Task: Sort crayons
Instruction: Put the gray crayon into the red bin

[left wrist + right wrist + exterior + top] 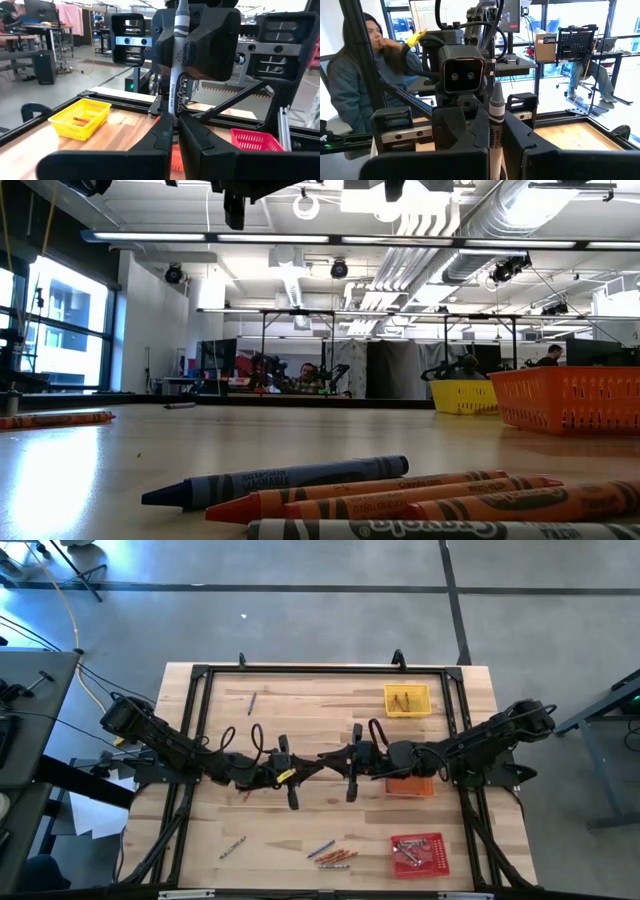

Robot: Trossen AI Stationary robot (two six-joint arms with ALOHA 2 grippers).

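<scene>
A: Where is the grey crayon [176,75] held?
B: Upright above mid-table, pinched at once by the left gripper [175,120] and the right gripper [495,131], both clamped narrow on it.
A: And the other crayons [333,856]?
B: Scattered over the table and in baskets.

Both arms meet mid-table, left tool [322,766] and right tool [328,764] clamped.

Overhead, tabletop-level, two facing wrist cameras

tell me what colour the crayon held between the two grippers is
Grey, with a black-banded wrapper: the crayon shows best in the left wrist view, pinched by both the left gripper and the right gripper.
</scene>
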